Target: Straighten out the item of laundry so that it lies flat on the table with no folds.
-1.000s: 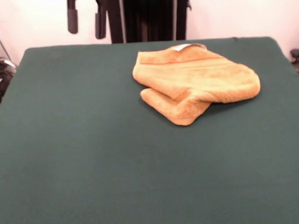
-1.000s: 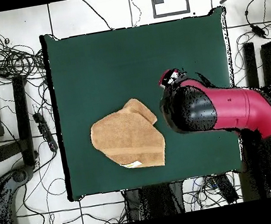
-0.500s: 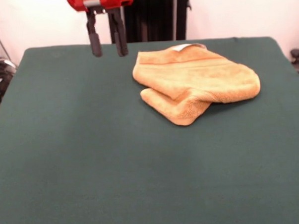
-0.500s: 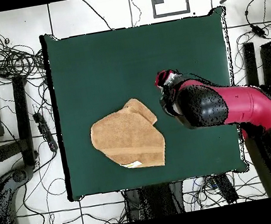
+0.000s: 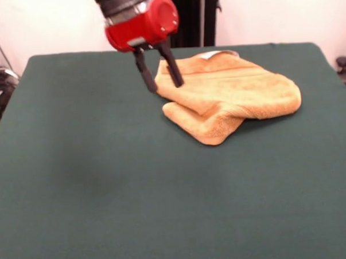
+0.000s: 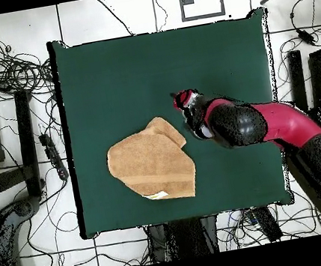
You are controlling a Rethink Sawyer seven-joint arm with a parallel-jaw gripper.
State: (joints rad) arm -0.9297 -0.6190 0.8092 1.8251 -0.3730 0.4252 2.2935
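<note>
The towel (image 5: pixel 229 98) lies crumpled on the green table (image 5: pixel 106 184), in the half farther from the front camera and toward the right side of that view. It is not flat: one portion is folded under itself and forms a thick rolled lobe that projects toward the front camera, and the right end bulges into a rounded hump. A woven band runs across the upper layer, and a small white tag shows at the far edge. In the overhead view the towel (image 6: pixel 152 163) appears as an irregular tan shape with one corner flap pointing up and to the right, and the white tag sits near its lower edge, close to the table edge (image 6: pixel 185 215). The gripper (image 5: pixel 161 78) hangs tilted from a red wrist housing (image 5: pixel 142 22), and its two dark fingers (image 5: pixel 173 69) are spread apart with nothing between them. In the front view the fingertips sit at the left edge of the towel; they are well above the cloth, not touching it. In the overhead view the red and black arm (image 6: pixel 268 125) reaches in from the right, and its end (image 6: pixel 187 104) sits just beside the towel's upper right flap.
</note>
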